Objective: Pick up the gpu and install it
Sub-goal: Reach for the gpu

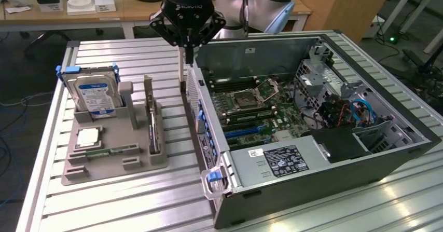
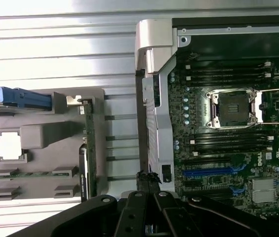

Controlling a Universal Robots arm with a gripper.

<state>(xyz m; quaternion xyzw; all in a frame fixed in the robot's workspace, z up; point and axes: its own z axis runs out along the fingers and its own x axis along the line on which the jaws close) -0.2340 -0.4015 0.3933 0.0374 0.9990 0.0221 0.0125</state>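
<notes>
A black three-linked robot claw (image 1: 187,45) is seen hanging above the open dark-grey metal computer case (image 1: 332,175), over the case wall that faces the exterior view's left; its fingers are drawn fully together and nothing is gripped between them. The gpu (image 1: 151,123), a thin dark circuit card with a pale metal end, is found standing on its edge in a slot of a grey moulded plastic tray (image 1: 104,169), which is set just beside the case on the exterior view's left, on a ribbed aluminium table (image 1: 138,206). The card is well apart from the claw and is not touched by it. Farther from the case, a silver hard drive with a blue-and-white label (image 1: 95,94) is held upright in the same tray. Inside the case, a green motherboard (image 1: 256,107) is laid bare.
</notes>
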